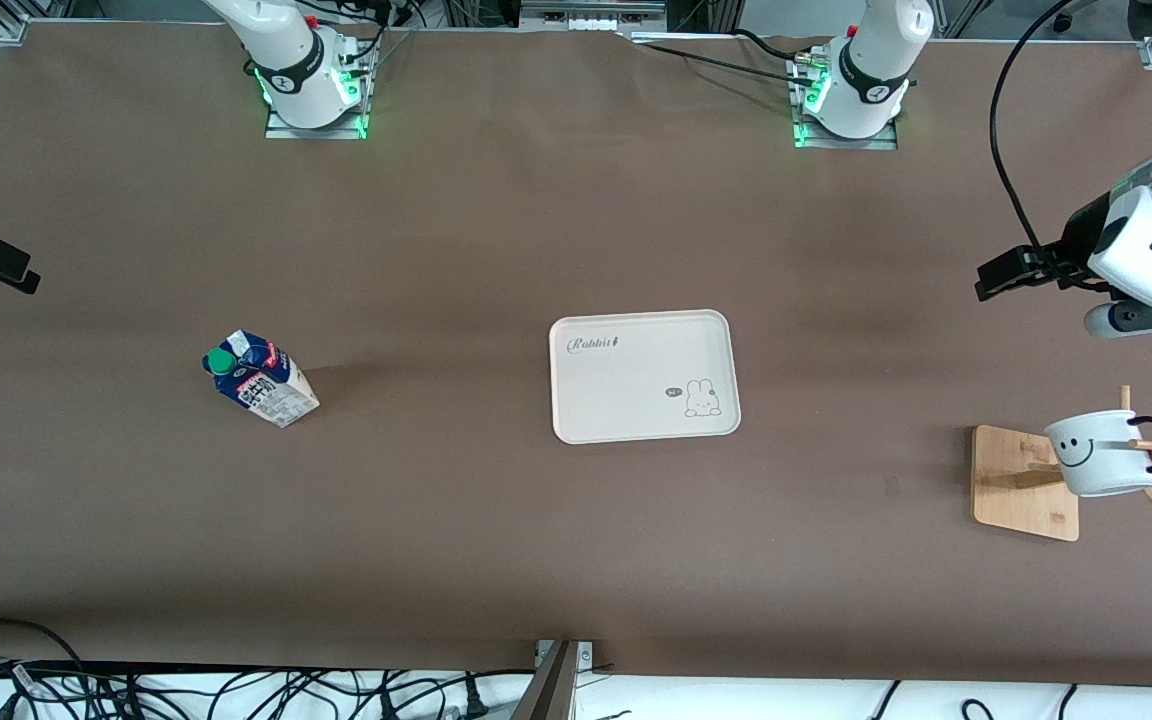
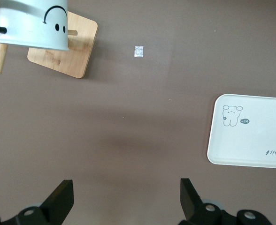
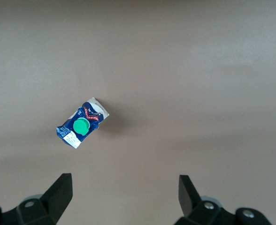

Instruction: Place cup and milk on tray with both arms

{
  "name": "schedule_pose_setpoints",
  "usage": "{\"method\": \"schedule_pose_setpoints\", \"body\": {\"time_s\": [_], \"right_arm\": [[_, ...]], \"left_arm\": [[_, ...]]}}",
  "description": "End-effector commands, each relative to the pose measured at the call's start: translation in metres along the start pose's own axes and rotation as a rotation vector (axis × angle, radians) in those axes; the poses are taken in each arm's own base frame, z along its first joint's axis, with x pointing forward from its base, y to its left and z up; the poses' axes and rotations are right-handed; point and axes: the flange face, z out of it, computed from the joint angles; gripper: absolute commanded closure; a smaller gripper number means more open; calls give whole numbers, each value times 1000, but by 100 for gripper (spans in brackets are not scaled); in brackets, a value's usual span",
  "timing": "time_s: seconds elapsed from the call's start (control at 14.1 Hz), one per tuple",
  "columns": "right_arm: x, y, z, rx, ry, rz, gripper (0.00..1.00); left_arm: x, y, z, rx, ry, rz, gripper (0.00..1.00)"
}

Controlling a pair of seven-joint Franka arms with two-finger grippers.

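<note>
Two claws report to me, both with fingers spread and holding nothing. Left claw point(image 2: 124, 201) hangs over bare worktop point(image 1: 496, 230) near the left arm's end; right claw point(image 3: 124, 199) hangs over the right arm's end. Cream tray point(image 1: 644, 376) lies mid-worktop with open brown surface all round. Milk point(image 1: 261, 380) stands at its 9 o'clock, well apart. Cup point(image 1: 1104, 452) hangs on a wooden rack point(image 1: 1024, 483) at the tray's 3 o'clock.

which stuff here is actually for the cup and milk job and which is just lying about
For the job: cup, hanging on the rack; milk; tray; open left gripper; open right gripper.
Lying about: wooden rack; small scrap on the table.
</note>
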Motion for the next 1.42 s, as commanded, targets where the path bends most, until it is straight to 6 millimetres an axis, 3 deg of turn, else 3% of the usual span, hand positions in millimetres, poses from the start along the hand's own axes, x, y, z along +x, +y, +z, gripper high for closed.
{"method": "schedule_pose_setpoints", "body": {"time_s": [0.0,0.64,0.78,1.06,1.34], "right_arm": [[-4,0,0,13,-6,-2,0],[-10,-1,0,12,-49,-5,0],[-6,-2,9,6,-66,-7,0],[-8,-1,-1,6,-49,-3,0],[-10,-5,3,11,-70,-27,0]], "left_arm": [[-1,-1,-7,0,14,-2,0],[-1,-1,-7,0,14,-3,0],[-1,-1,-7,0,14,-3,0],[-1,-1,-7,0,14,-5,0],[-1,-1,-7,0,14,-6,0]]}}
